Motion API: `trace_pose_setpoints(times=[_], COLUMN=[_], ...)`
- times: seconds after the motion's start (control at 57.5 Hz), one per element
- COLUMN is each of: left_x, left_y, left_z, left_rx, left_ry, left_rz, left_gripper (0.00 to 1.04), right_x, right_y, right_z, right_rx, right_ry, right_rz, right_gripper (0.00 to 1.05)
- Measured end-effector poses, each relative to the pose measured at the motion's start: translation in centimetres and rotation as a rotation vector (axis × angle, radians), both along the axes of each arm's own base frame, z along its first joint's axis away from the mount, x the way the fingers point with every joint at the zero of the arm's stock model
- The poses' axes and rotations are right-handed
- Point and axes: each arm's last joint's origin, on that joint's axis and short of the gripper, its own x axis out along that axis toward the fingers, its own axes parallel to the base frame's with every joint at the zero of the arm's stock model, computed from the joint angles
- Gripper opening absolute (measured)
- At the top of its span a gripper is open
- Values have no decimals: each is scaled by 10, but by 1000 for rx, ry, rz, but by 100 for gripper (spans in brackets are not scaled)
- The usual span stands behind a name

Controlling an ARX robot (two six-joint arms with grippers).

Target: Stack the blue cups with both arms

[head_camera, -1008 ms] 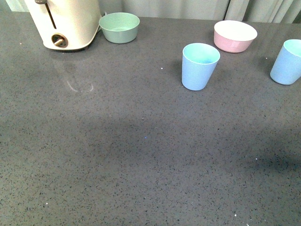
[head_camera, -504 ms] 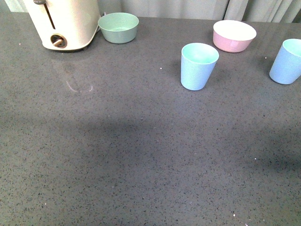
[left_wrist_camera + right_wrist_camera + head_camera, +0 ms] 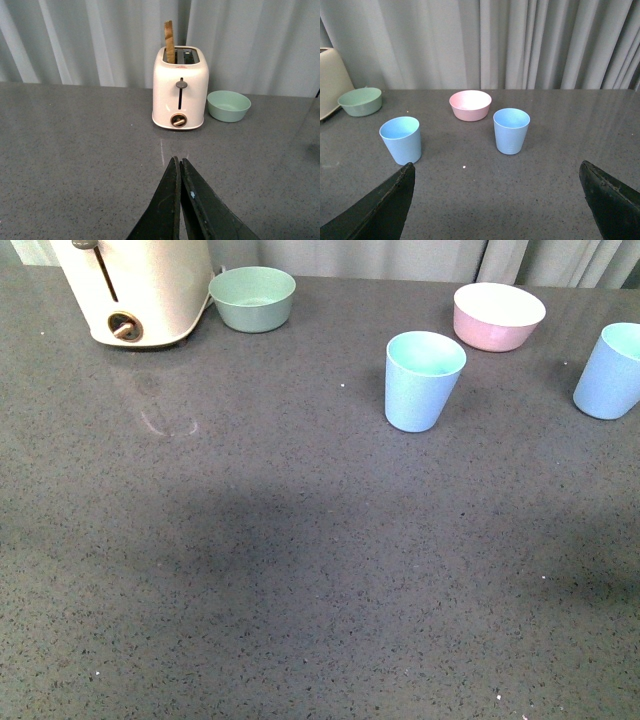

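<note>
Blue cups [image 3: 511,131] well beyond right pincer [image 3: 496,171]

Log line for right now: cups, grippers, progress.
mid-table blue cup: upright | right-edge blue cup: upright, apart | left gripper: shut, empty | right gripper: open, empty | stack: not started

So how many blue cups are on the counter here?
2. One blue cup stands near the pink bowl; the second blue cup sits further right, partly cropped. None appear hidden.

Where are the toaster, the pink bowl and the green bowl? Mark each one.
toaster [image 3: 167,100]: left wrist view, front face beside the lever slot.
pink bowl [image 3: 492,335]: front view, outer wall.
green bowl [image 3: 361,107]: right wrist view, outer wall.
</note>
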Motion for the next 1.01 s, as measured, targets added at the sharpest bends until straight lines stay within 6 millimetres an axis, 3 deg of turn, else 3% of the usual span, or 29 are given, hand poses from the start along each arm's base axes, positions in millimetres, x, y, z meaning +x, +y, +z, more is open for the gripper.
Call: trace_pose_setpoints(times=[1.008], left_x=[-32], left_y=[0], left_z=[7], left_rx=[0], left_ry=[-28], left_rz=[0], left_gripper=[2], right_x=[0], right_y=[0], right_z=[0], right_rx=[0], right_ry=[0], right_rz=[0], right_gripper=[96])
